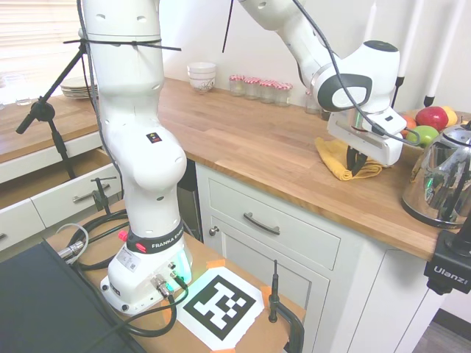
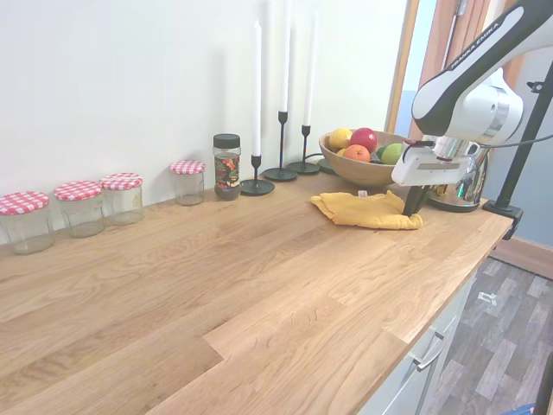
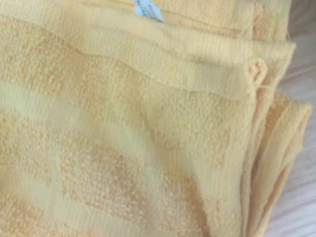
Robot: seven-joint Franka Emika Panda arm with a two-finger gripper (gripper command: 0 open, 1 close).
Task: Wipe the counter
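fingers: the dark fingers point(image 1: 358, 162) of the gripper point(image 2: 413, 204) pointed straight down onto the yellow cloth point(image 2: 366, 210); they stood close together with their tips at or in the cloth's folds, but whether they pinched it I cannot tell
cloth against fingers: the folded cloth lay directly under the fingertips, most of it spreading away from them along the counter; the fingers met it at the side nearest the kettle
counter: the counter point(image 2: 259, 285) ran long and brown beneath everything, the cloth lying on it near the end where the fruit bowl stood, between the back wall and the front edge
wrist view: yellow terry cloth point(image 3: 128, 128) filled nearly the whole view, folded in layers, with one small white label point(image 3: 148, 10) at its edge and a sliver of wood at one side
jars: four glass jars with red-checked lids point(image 2: 78, 206) stood in a row along the back edge; one taller dark-lidded jar point(image 2: 226, 166) stood beside the nearest of them
candles: three white candles in black holders point(image 2: 281, 130) stood at the back edge, between the jars and the bowl
bowl: one wooden fruit bowl point(image 2: 356, 169) held fruit just behind the cloth
kettle: one metal kettle point(image 1: 439, 184) stood near the front edge at the counter's end
bowls: one stack of white bowls point(image 1: 202, 76) stood at the back edge near the counter's far corner
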